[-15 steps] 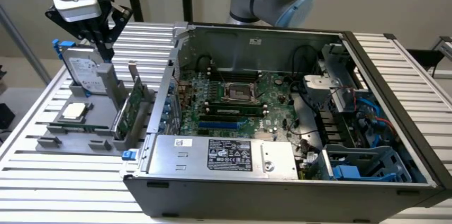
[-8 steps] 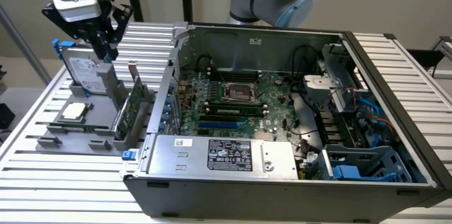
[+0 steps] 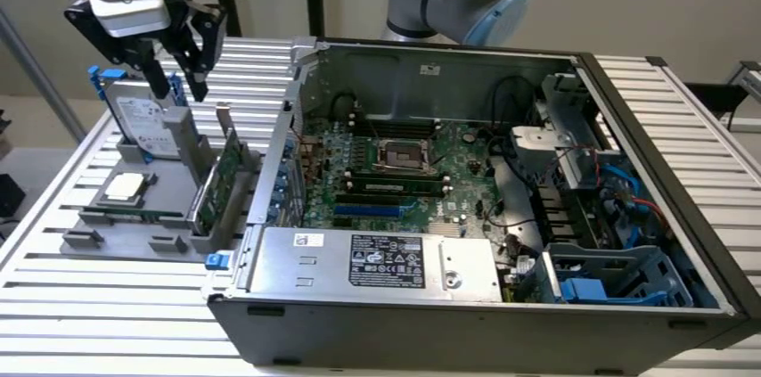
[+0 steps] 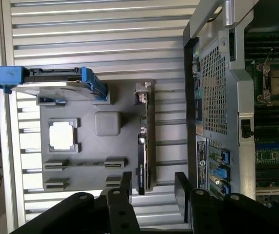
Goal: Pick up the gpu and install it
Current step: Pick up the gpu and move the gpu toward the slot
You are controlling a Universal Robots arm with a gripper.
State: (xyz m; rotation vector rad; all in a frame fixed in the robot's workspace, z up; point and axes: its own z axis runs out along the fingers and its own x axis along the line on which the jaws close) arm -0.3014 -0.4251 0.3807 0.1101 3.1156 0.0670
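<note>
The gpu [image 3: 216, 183] stands on its long edge in a slot of the grey holder block [image 3: 119, 233], green board face outward, its silver bracket end pointing up at the far side. From the wrist view the gpu [image 4: 146, 141] appears edge-on as a thin dark strip. My gripper [image 3: 181, 92] hangs above the holder, over the far end of the card and apart from it. Its two black fingers are spread open with nothing between them. In the wrist view the gripper [image 4: 154, 187] straddles the line of the card's near end.
A silver hard drive with blue rails [image 3: 143, 120] stands at the holder's far end, and a square CPU chip [image 3: 125, 186] lies flat on it. The open computer case [image 3: 666, 217] sits to the exterior view's right, with the motherboard [image 3: 393, 141] and power supply [image 3: 374, 261] exposed.
</note>
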